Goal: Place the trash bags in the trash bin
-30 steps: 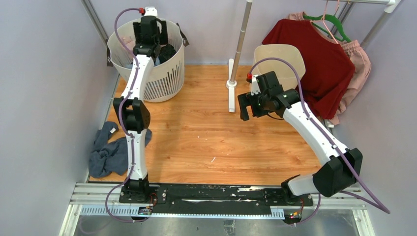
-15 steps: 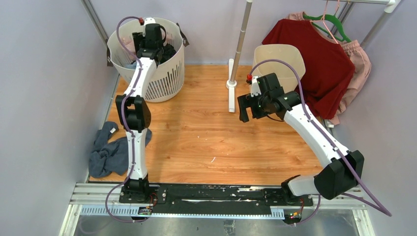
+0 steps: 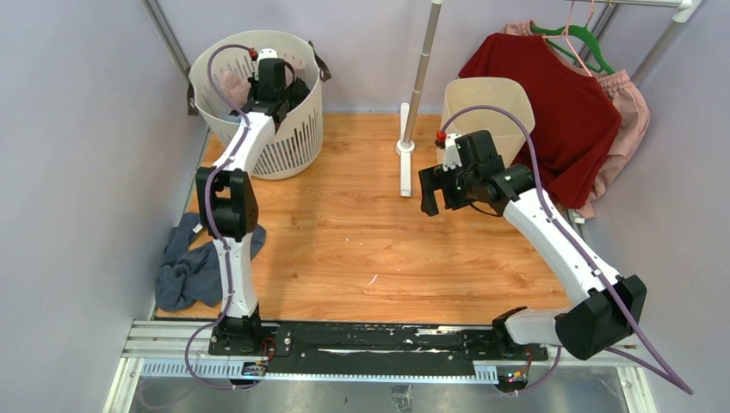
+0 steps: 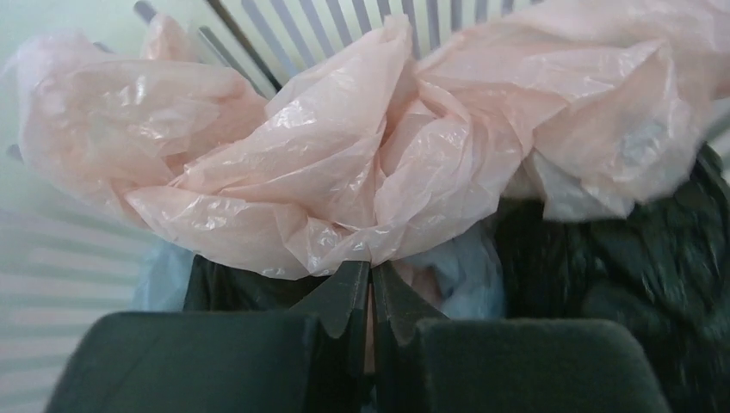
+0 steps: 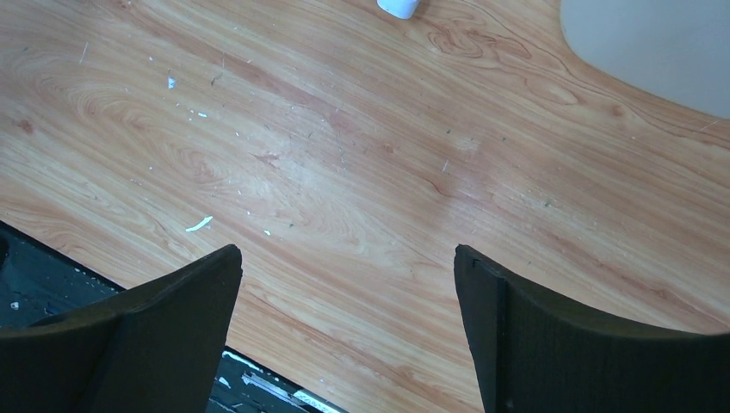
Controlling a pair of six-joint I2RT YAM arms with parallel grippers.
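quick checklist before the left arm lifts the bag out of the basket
1. Left gripper shut on the trash bag: ok, a pink fold sits at the closed tips.
2. Only the bag pinched, not the dark things under it: cannot tell.
3. Bag on top of the pile in the white basket: ok.
4. Trash bin upright, mouth open: ok.
5. Straight path from basket to bin: not ok, the pole stands between them; probably route around it.
6. Right gripper open, holding nothing: ok.
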